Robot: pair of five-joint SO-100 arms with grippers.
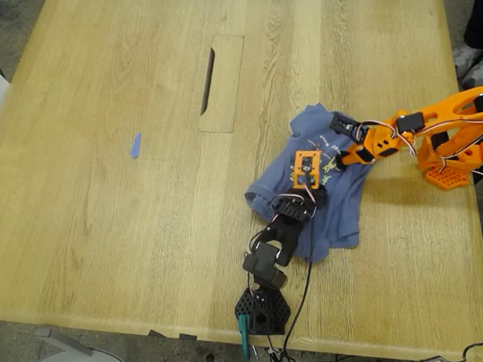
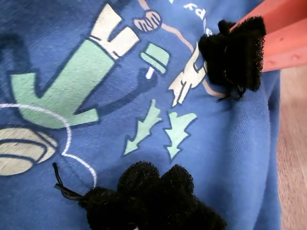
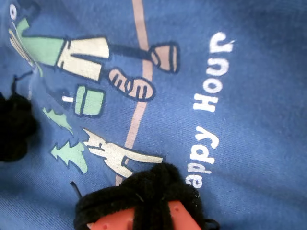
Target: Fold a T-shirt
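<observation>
The slate-blue T-shirt (image 1: 342, 213) lies crumpled on the wooden table (image 1: 107, 194), toward the exterior view's right, with its cartoon print (image 2: 76, 81) and "Happy Hour" text (image 3: 211, 110) facing up. My first gripper (image 1: 324, 175), on the black arm, rests its black foam pads (image 2: 153, 201) on the print. My second gripper (image 1: 338, 159), on the orange arm, sets its foam pad (image 3: 144, 196) down on the print close by. Each wrist view also catches the other gripper's pad (image 2: 232, 52) (image 3: 14, 127). How the jaws stand is hidden.
The black arm's base (image 1: 262, 311) sits at the table's near edge and the orange arm's base (image 1: 451, 162) at the exterior view's right edge. A narrow slot (image 1: 209, 79) and a scrap of blue tape (image 1: 135, 145) mark the tabletop.
</observation>
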